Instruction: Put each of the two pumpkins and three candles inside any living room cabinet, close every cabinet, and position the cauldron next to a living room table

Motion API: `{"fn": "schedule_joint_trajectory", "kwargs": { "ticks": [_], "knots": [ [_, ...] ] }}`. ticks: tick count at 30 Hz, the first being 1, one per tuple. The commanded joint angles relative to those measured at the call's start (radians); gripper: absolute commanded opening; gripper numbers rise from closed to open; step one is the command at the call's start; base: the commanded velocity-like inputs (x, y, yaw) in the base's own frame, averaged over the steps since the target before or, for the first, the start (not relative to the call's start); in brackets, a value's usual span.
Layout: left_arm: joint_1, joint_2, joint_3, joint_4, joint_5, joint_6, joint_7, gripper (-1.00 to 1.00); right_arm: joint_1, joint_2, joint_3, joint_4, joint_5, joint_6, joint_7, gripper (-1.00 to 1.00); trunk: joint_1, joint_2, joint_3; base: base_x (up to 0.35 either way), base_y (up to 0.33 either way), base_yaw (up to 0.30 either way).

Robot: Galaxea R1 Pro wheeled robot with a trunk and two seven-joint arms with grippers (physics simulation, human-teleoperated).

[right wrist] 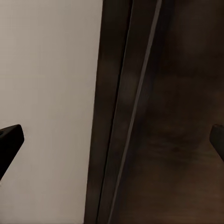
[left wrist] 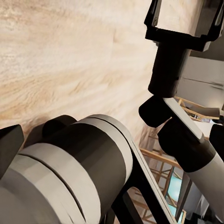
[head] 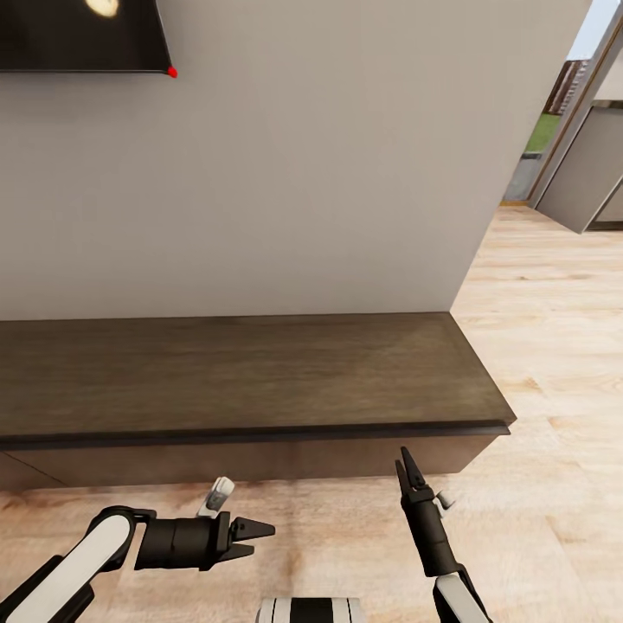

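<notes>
From the head view, the robot is facing the cabinet (head: 251, 381), the long low dark brown unit standing against the pale wall, with its front shut flush and its top bare. The left gripper (head: 256, 529) is hanging low over the wooden floor (head: 554, 363), pointing across toward the right; its jaws are standing wide open and holding nothing. The right gripper (head: 405, 472) is pointing up at the cabinet's front edge, close beneath it, its jaws wide open and empty.

In the left wrist view, the camera is looking past the robot's own arm links at the floor, with the right arm (left wrist: 170, 65) crossing ahead.

In the right wrist view, two dark fingertips (right wrist: 9, 142) are sitting well apart at the frame's edges, framing the cabinet's dark front and the seam along its top edge beside the pale wall.

Judging from this, the step in hand is opening a drawer, or checking it is shut. The next move calls for hooking the right jaws under that seam and pulling straight back.
</notes>
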Motion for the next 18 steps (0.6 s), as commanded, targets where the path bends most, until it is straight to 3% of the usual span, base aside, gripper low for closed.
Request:
{"fn": "schedule_joint_trajectory", "kwargs": {
  "ticks": [1,11,18],
  "knots": [
    [-0.001,0.001,-0.001,-0.001,-0.007,0.001,-0.009,1.00,0.000,0.001,-0.001,0.001,-0.001,-0.003,0.003,1.00,0.000,0.000,-0.001,0.000,0.000,0.000],
    [-0.001,0.002,-0.001,-0.007,-0.008,0.001,-0.009,1.00,0.000,0.000,-0.002,0.002,-0.002,-0.003,0.003,1.00,0.003,-0.002,-0.028,0.000,0.000,0.000],
    [-0.002,0.007,0.006,-0.012,-0.011,0.001,-0.008,1.00,0.000,0.000,-0.002,0.002,-0.002,-0.003,0.003,1.00,0.003,-0.002,-0.028,0.000,0.000,0.000]
  ]
}}
